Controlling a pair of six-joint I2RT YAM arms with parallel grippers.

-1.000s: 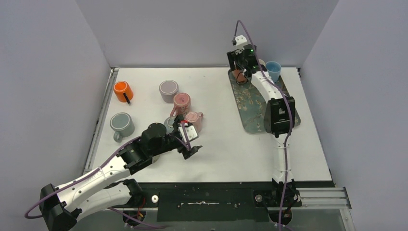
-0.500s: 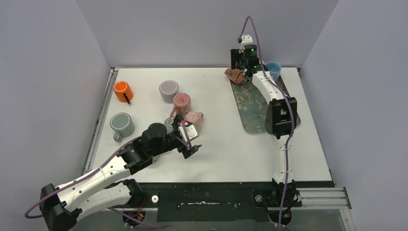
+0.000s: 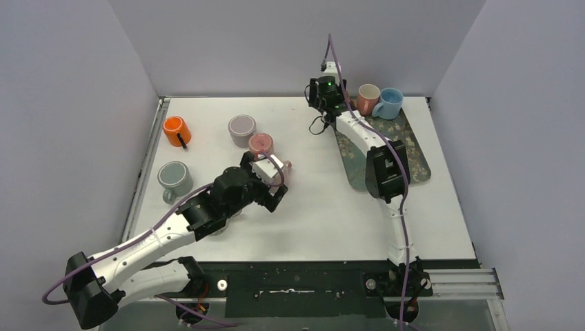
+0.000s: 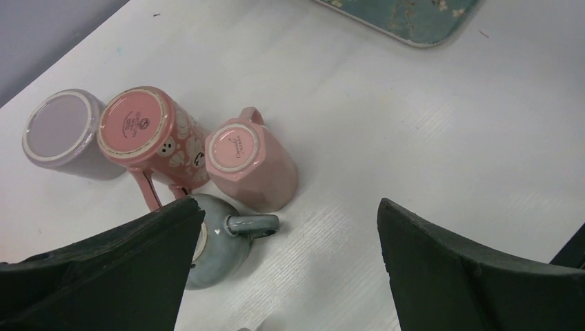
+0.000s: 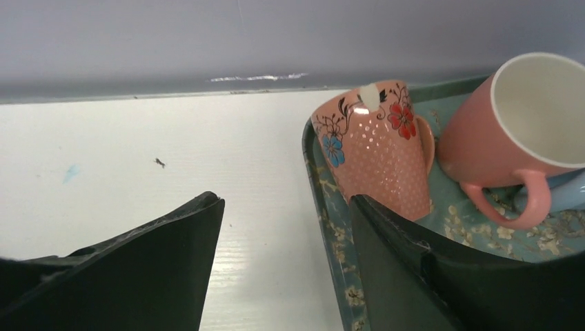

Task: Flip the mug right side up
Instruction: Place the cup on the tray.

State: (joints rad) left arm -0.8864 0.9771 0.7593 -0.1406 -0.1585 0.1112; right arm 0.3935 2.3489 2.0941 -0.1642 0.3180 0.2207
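Observation:
Several mugs stand upside down in a cluster: a lilac one (image 4: 62,131), a pink patterned one (image 4: 148,134), a pale pink one (image 4: 248,162) and a small grey-blue one (image 4: 217,241) with its handle to the right. My left gripper (image 4: 290,269) is open and empty, hovering over this cluster (image 3: 268,185). My right gripper (image 5: 286,262) is open and empty at the tray's back left corner (image 3: 319,103). A peach floral mug (image 5: 372,148) lies on its side on the tray just beyond its right finger; its opening does not show.
The green floral tray (image 3: 386,162) also holds an upright pink mug (image 3: 368,98) and a blue mug (image 3: 391,102). An orange mug (image 3: 176,131) and a grey mug (image 3: 174,178) sit at the left. Walls close the back and sides.
My right gripper has let go of the floral mug on the tray and swung left. My left gripper has moved back over the mug cluster.

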